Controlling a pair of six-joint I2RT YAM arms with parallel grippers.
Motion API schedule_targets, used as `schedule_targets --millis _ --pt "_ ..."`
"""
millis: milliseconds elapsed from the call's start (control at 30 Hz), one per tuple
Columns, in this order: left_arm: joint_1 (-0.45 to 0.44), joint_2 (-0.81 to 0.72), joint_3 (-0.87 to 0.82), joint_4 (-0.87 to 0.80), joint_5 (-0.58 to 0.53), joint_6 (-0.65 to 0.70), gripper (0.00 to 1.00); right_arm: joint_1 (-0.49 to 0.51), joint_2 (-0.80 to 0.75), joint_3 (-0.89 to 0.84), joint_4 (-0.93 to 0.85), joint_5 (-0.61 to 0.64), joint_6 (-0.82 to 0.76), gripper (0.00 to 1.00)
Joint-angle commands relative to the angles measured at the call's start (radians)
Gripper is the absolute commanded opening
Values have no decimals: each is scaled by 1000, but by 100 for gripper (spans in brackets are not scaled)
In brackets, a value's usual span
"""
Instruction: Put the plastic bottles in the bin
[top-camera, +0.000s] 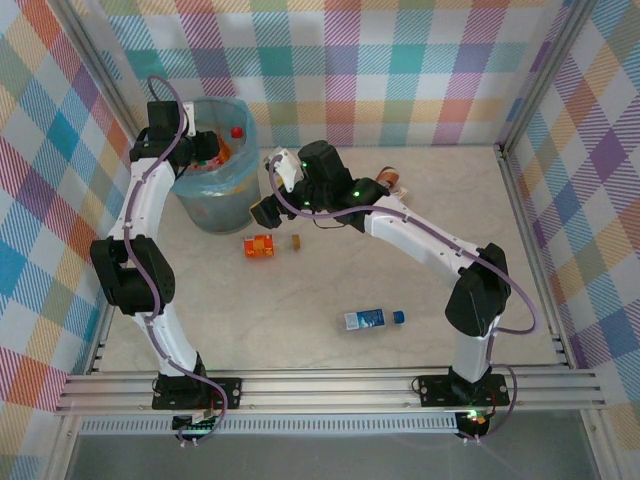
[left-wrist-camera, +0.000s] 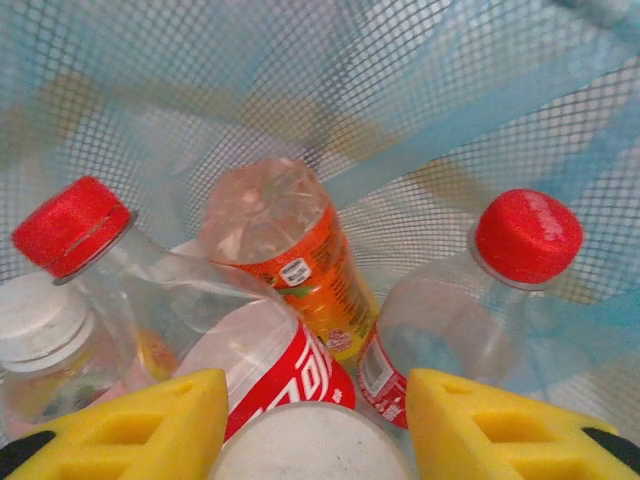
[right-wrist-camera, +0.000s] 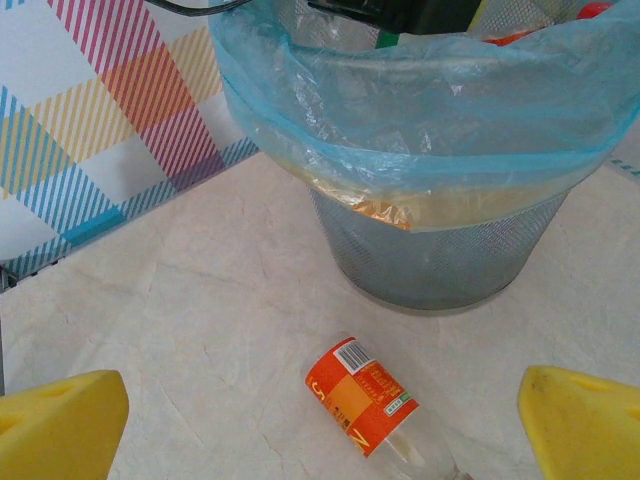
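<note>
Your table (top-camera: 250, 330) carries the bin (top-camera: 200, 190) at its far left, lined with a light blue bag.

Your left gripper (left-wrist-camera: 315, 432) hangs inside the bin's mouth, looking down onto the bottles already piled there. A pale round bottle end (left-wrist-camera: 310, 448) sits between its yellow fingertips (left-wrist-camera: 130, 430) and appears to meet both. You cannot tell from this whether they are clamped on it.

Below lie a red-labelled bottle (left-wrist-camera: 290, 370), an orange-labelled bottle in the bin (left-wrist-camera: 295, 255) pointing bottom-up, two red-capped clear bottles (left-wrist-camera: 75, 225) at the left and right, and a white-capped one (left-wrist-camera: 40, 320) at the left edge.

Your right gripper (right-wrist-camera: 322, 400) hovers just to the right of the bin with its fingers spread wide and nothing in them. An orange-labelled bottle on the table (right-wrist-camera: 360, 395) lies on its side directly between and beneath those fingers, near the bin's base.

A blue-labelled bottle (top-camera: 372, 319) lies on its side well apart, towards the near middle of the table. Another bottle (top-camera: 392, 179) lies behind your right arm.
</note>
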Motion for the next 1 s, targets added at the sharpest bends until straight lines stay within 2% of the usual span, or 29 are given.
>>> schedule_targets --millis 0,200,367,467,533,700,833,967 --pt "12 -54 -9 29 46 6 54 -9 14 38 -5 -22 -23 100" --pt "12 -52 75 -23 42 0 59 -10 24 51 -2 -36 -22 100" --pt "12 13 235 -149 9 -43 58 -10 29 61 -4 -38 -22 100" --pt "12 62 336 -233 30 -72 56 -11 29 63 -7 -38 -22 100" --pt "11 80 352 -245 41 -91 50 -10 28 64 -11 -39 -20 100" --pt "12 127 369 -309 17 -103 25 -10 26 65 -17 -48 -13 99" --pt "11 125 346 -381 -48 -98 18 -10 16 61 -24 -55 -4 100" --pt "11 83 252 -364 -22 -110 14 -10 13 56 -30 -61 5 100"
